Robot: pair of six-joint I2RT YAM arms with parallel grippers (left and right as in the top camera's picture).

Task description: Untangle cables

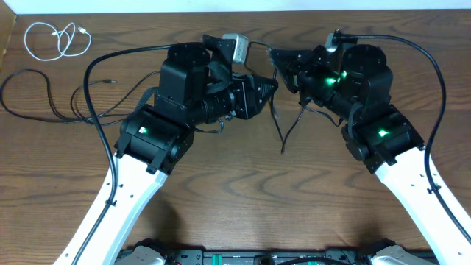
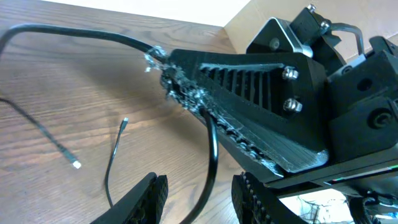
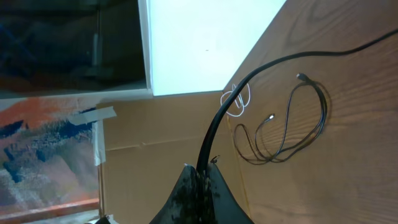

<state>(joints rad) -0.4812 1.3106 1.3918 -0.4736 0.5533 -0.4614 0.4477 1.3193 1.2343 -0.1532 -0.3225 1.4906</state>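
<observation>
Both arms reach in from the near edge of the counter (image 1: 235, 191), elbows out, and meet near the middle of the far edge with their wrists turned toward each other.

The right gripper (image 1: 278, 59) has its fingers pressed together on a black cable (image 1: 282, 129). From the right wrist, the cable rises out of the closed tips (image 3: 200, 180) and arcs away across the wood.

The left gripper (image 1: 271, 88) sits just beside it. In the left wrist view its fingers are spread (image 2: 202, 199), with the hanging stretch of the same black cable (image 2: 213, 155) running down between them, apparently without touching either one. Two thin plug ends lie on the counter beyond.

The white cable (image 1: 57, 35) lies coiled at the far left corner. A loose black cable (image 1: 48, 94) sprawls along the left edge, well apart from both grippers.
</observation>
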